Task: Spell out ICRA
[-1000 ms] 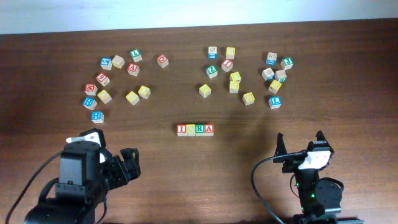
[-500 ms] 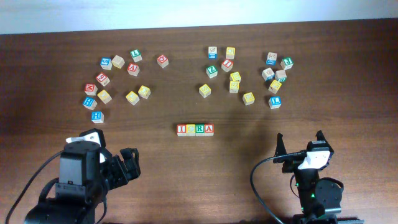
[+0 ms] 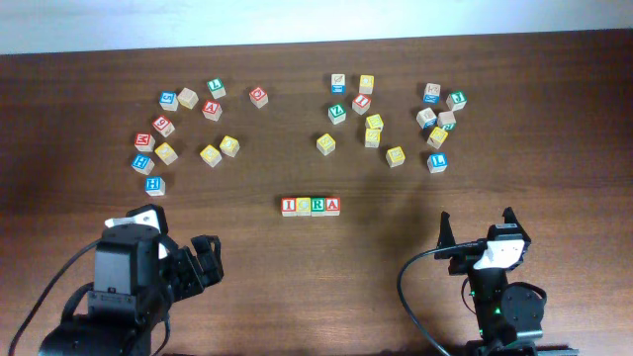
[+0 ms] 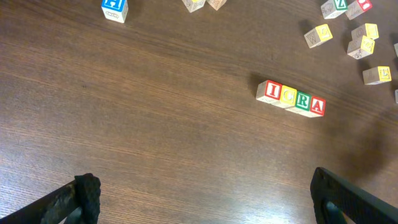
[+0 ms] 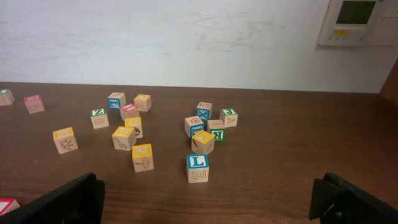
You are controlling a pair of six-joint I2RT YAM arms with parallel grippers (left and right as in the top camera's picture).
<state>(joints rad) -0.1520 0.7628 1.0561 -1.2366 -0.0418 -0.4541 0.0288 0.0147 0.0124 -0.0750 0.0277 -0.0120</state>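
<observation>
Two grippers, one four-cube row and two loose groups of cubes are showing on the table (image 3: pixel 495 188).

The left gripper (image 4: pixel 202 190) is sitting at the near left edge, its jaws standing wide apart and holding nothing. Twelve loose cubes (image 3: pixel 210 155) are lying in the far left group.

At mid-table the ICRA row (image 3: pixel 311 206) is lying straight with its cubes touching. It is made up of one red I cube (image 3: pixel 289 206), one yellow C cube (image 3: pixel 304 206), one green R cube (image 3: pixel 318 206) and one red A cube (image 3: pixel 332 206). The row is lying ahead of the left gripper and off to its right, and ahead of the right gripper and off to its left. It is lying well apart from both and touching neither.

Fourteen loose cubes (image 3: pixel 395 155) are lying in the far right group. The right gripper (image 3: pixel 477 225) is sitting at the near right edge, its jaws likewise spread wide and empty.
</observation>
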